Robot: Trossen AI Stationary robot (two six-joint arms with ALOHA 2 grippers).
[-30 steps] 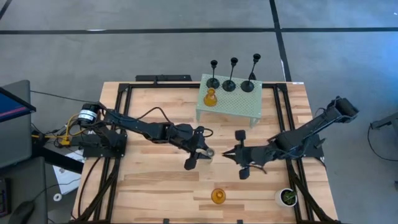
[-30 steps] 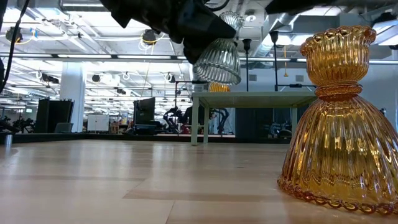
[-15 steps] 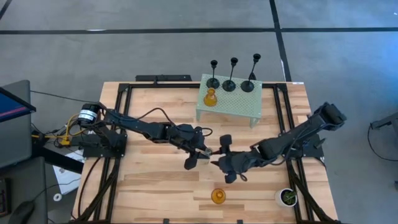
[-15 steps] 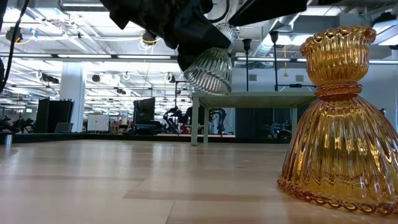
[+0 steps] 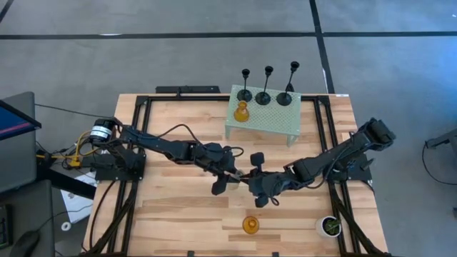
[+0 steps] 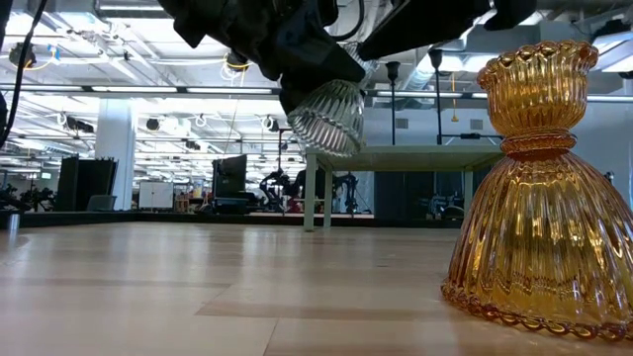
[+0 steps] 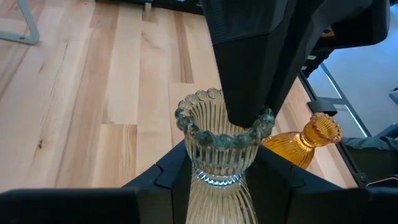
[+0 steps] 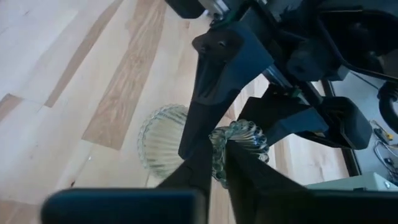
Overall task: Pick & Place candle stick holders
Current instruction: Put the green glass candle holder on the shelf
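- Wooden table (image 5: 178,214) with a black frame, standing on a grey floor; the low view looks across it into a large hall with ceiling lights.
- Small pale green stand (image 5: 264,121) at the far edge of the table, carrying three black candle holders (image 5: 264,96) in a row and one amber candle holder (image 5: 241,113) in front of them.
- Second amber candle holder (image 5: 250,225) upright on the wood near the front edge; it fills the right of the low view (image 6: 534,198).
- Clear ribbed candle holder (image 6: 326,114), held tilted in the air above the middle of the table, well clear of the wood.
- Left gripper (image 5: 227,173) reaches in from the left; its fingers (image 7: 168,177) are clamped on the clear holder's narrow waist, just below the beaded rim (image 7: 217,134).
- Right gripper (image 5: 251,175) reaches in from the right; its fingers (image 8: 199,168) pinch the beaded rim of the same holder, one finger inside the cup.
- White pot with a green plant (image 5: 330,226) at the front right corner.
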